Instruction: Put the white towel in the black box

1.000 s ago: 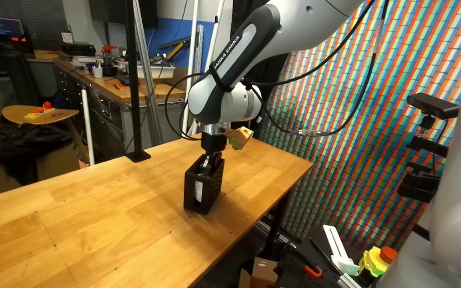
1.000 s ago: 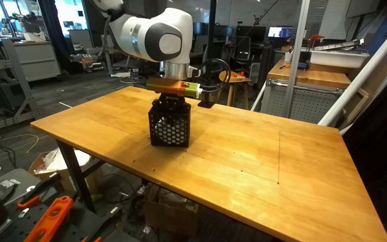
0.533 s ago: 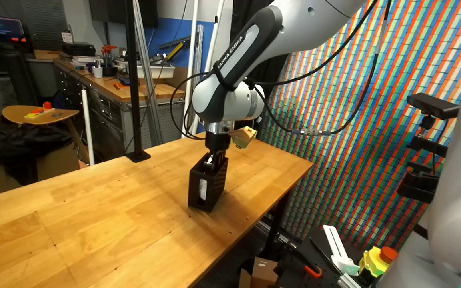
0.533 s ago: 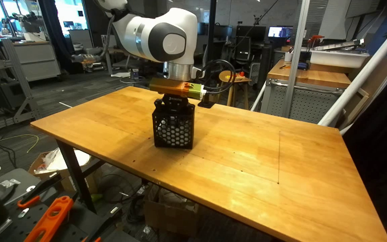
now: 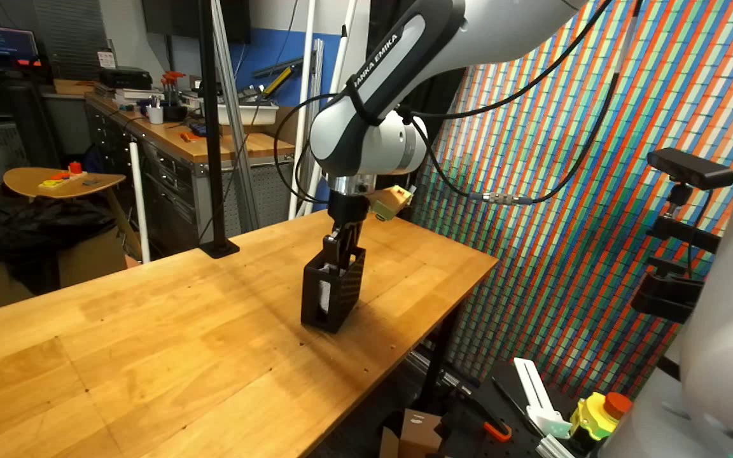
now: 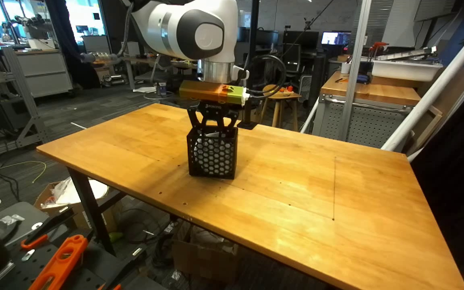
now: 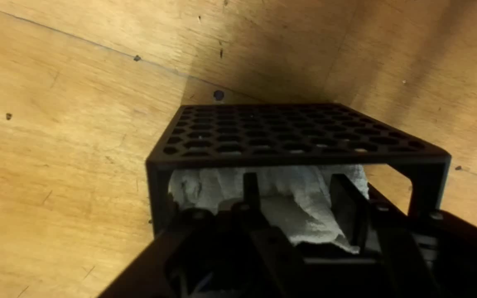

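The black box (image 7: 296, 159) stands upright on the wooden table (image 5: 182, 356), open top up, one broad wall pierced with a honeycomb of holes. The white towel (image 7: 304, 215) lies inside, crumpled, below the rim in the wrist view; in both exterior views its white shows through openings in the box's sides.

The gripper (image 7: 295, 188) points down into the open top, lower part within the walls, upper linkage above the rim. Its fingers (image 7: 251, 188) stand apart, cloth visible in the gap. Whether either fingertip touches the cloth cannot be told.

The robot arm (image 5: 398, 57), white and dark grey, comes in over the table, its end near vertical above the box. An amber and yellow-green housing (image 6: 204, 92) sits across the wrist.

Well beyond the table: a workbench (image 6: 391, 92) bearing a white bin (image 6: 407, 71); a small side table (image 5: 26, 179) with red and yellow pieces. Near the robot's base, a yellow unit (image 5: 589, 416) topped by a red button.
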Motion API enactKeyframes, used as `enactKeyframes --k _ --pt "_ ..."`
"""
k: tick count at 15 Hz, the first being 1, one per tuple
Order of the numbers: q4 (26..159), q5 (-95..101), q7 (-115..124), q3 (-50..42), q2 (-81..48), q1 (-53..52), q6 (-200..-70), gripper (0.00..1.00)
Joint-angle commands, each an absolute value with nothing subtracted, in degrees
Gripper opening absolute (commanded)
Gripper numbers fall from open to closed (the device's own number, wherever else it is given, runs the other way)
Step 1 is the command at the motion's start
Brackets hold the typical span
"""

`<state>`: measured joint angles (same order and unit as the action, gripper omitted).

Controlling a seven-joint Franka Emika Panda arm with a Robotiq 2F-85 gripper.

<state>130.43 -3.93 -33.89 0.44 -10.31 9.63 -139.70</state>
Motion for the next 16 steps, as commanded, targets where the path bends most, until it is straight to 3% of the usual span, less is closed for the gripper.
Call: enactKeyframes --k 1,3,5,16 --pt "131.9 -3.1 -30.6 -0.2 -5.4 8.0 -138.6 0.18" --pt "132.3 -3.0 -29.3 -0.1 -4.1 7.3 -138.4 0.03" --pt "132.7 -2.3 -27.6 0.0 -2.9 6.3 -138.1 0.00" --pt "135.1 -0.5 -24.0 -0.3 -1.3 3.3 -139.0 0.00"
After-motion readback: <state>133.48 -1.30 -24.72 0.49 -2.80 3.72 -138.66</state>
